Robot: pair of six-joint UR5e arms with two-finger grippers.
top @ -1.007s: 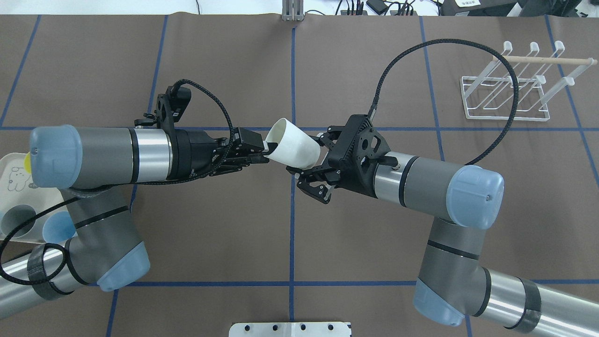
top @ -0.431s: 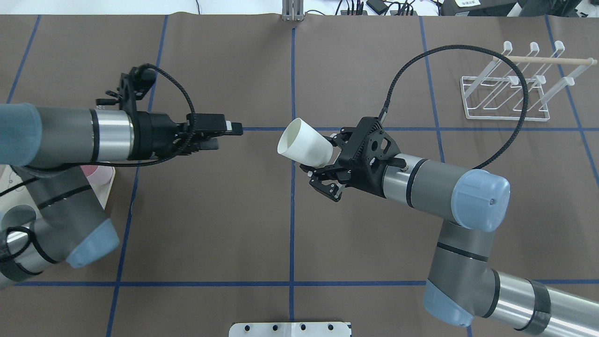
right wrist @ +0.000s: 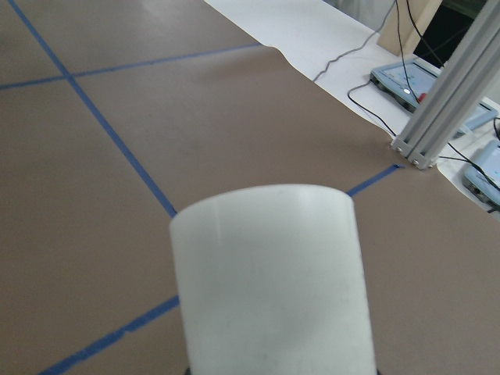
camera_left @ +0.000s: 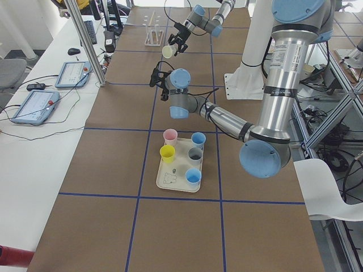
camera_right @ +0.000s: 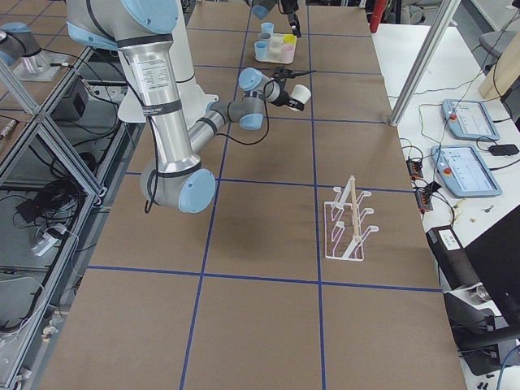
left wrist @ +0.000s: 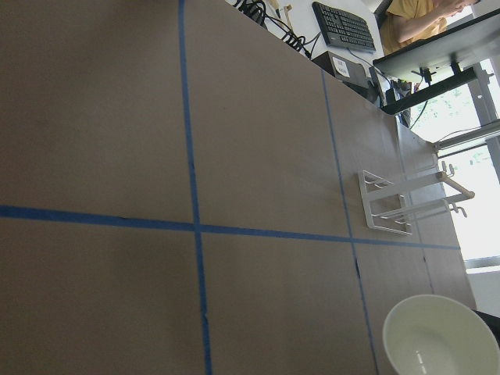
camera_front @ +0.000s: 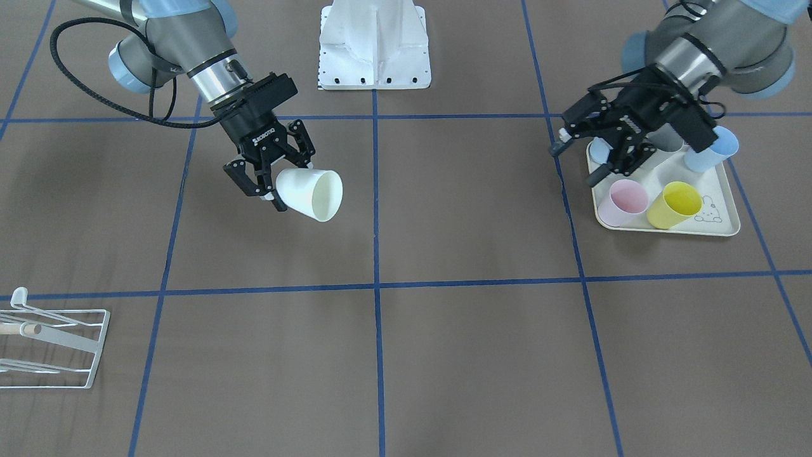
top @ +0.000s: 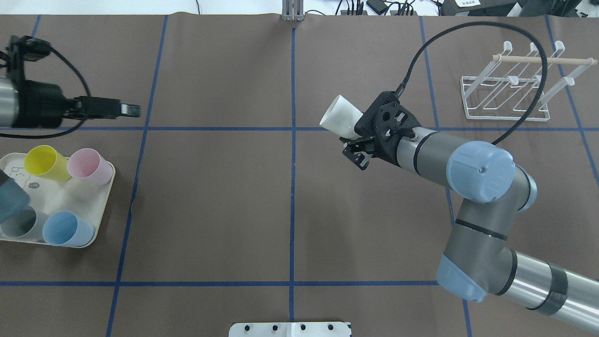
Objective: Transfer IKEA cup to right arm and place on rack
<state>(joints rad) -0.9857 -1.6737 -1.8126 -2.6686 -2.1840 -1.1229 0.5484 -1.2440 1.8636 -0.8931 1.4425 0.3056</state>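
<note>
At the far left of the overhead view the left arm [top: 28, 105] is cut off by the frame edge, so only its wrist and fingers show, edge-on there. The front view shows the left gripper [camera_front: 574, 166] better: its fingers are apart and hold nothing, hanging over the inner edge of a cream tray [top: 100, 224].

On the tray lie a yellow cup [top: 44, 162] and a pink cup [top: 89, 166] side by side, with a blue cup [top: 65, 228] nearer the robot. A grey cup [top: 18, 222] beside the blue one is partly covered by a joint of the left arm, and the tray's left part runs out of frame.

Right of the centre line, the white cup [top: 339, 117] is held off the table, tilted, its mouth pointing back towards the left arm. The right gripper [camera_front: 285, 181] has its fingers clamped on the cup's bottom end. From overhead one finger is hidden behind the cup and the gripper's body. The right wrist camera sees only the cup's wall filling the lower frame, no fingers.

The right arm [top: 477, 171] reaches in from the lower right. Its black cable [top: 538, 51] loops across the front of the white wire rack [top: 505, 100], which stands at the far right, well apart from the cup. A wooden dowel [top: 543, 59] lies across the rack's prongs. In the front view the rack is cut off at the edge.
</note>
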